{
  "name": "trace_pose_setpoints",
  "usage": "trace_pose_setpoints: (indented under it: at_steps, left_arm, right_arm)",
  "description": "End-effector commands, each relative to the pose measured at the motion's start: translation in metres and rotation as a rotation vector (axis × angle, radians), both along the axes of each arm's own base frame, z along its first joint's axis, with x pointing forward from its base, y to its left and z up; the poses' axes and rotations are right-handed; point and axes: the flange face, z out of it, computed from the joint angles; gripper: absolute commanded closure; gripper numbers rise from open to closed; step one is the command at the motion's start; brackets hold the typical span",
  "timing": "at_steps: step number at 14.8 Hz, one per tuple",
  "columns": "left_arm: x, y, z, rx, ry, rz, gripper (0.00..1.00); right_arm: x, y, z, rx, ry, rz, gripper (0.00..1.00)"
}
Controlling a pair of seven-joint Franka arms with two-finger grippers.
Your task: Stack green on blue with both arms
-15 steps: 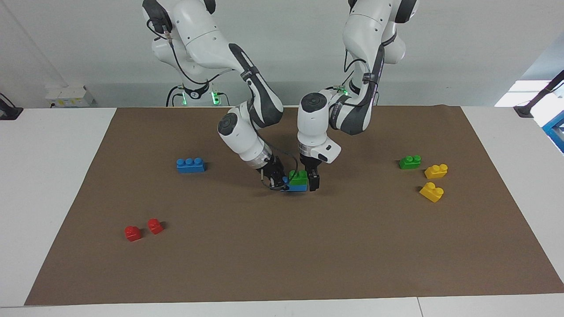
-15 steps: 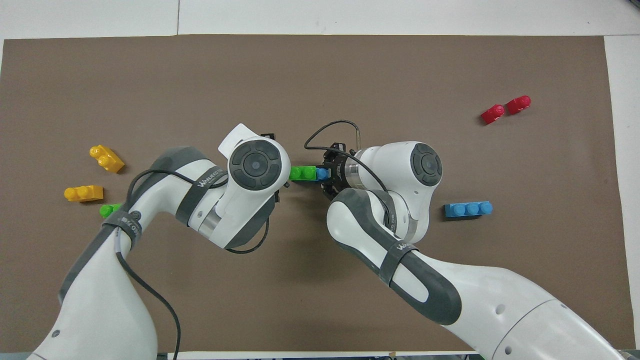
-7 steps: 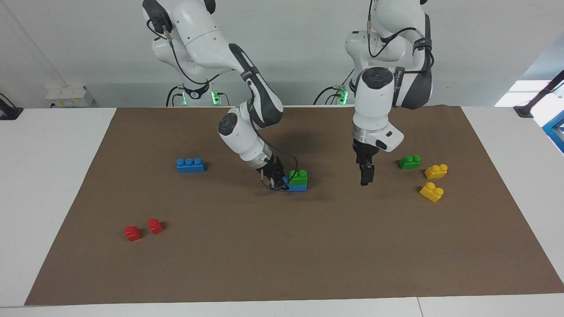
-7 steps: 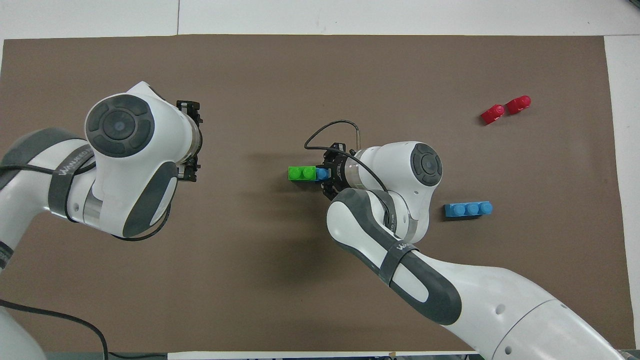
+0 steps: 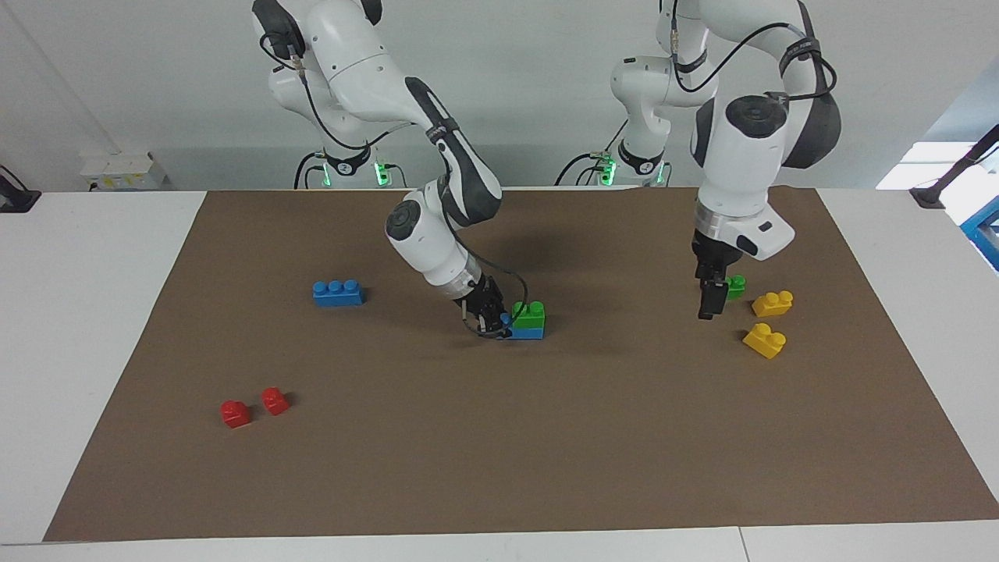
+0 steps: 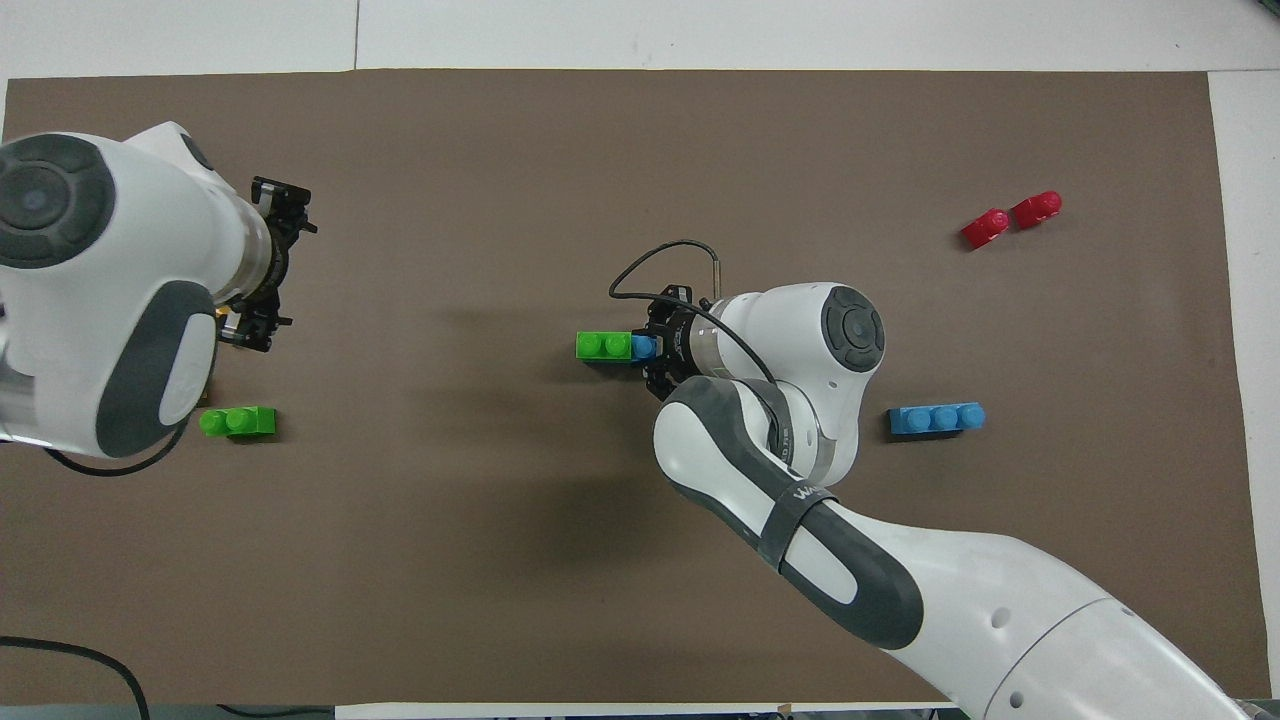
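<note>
At the centre of the facing view, a green brick (image 5: 531, 314) sits pressed on a blue brick (image 5: 527, 333). The right gripper (image 5: 493, 318) is at the blue brick's free end; whether it grips I cannot tell. The left gripper (image 5: 709, 300) hangs open and empty at right of frame, high up and to one side of the second green brick (image 5: 734, 286). The risk is that the right gripper, pulling away, drags the stack or tips it.

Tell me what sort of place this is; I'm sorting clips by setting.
Likely a robotics lab: two white robot arms mounted at a table, a brown mat as workspace, and toy bricks laid out for practice.
</note>
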Motion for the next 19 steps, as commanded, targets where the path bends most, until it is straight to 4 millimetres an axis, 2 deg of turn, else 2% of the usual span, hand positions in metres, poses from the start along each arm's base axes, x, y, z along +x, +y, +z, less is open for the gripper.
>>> trace_pose_setpoints:
  at_steps: [1, 4, 7, 10, 13, 15, 17, 19]
  left_arm:
    - [-0.014, 0.042, 0.026, 0.014, 0.052, -0.183, 0.00]
    - [-0.024, 0.071, 0.040, 0.053, 0.111, -0.421, 0.00]
    - [-0.032, 0.082, 0.056, 0.055, 0.176, -0.672, 0.00]
    - [-0.038, 0.090, 0.072, 0.019, 0.223, -0.892, 0.00]
    - [-0.043, 0.091, 0.101, 0.019, 0.244, -0.975, 0.00]
    - [-0.047, 0.091, 0.118, 0.018, 0.252, -1.002, 0.00]
    - [-0.049, 0.106, 0.119, 0.012, 0.267, -1.055, 0.00]
    - [-0.052, 0.111, 0.123, -0.005, 0.281, -1.086, 0.00]
  right_arm:
    - [0.007, -0.007, 0.002, 0.016, -0.010, -0.033, 0.11]
    - [0.020, -0.030, 0.020, 0.028, -0.003, -0.054, 0.04]
    - [0.029, -0.056, 0.052, 0.030, -0.033, -0.020, 0.00]
    - [0.042, -0.110, 0.081, 0.031, -0.064, 0.039, 0.00]
    - [0.051, -0.157, 0.109, 0.013, -0.120, 0.157, 0.00]
    - [0.049, -0.174, 0.137, -0.108, -0.186, 0.343, 0.00]
    - [0.056, -0.195, 0.166, -0.225, -0.213, 0.460, 0.00]
    - [0.060, -0.213, 0.192, -0.253, -0.235, 0.544, 0.00]
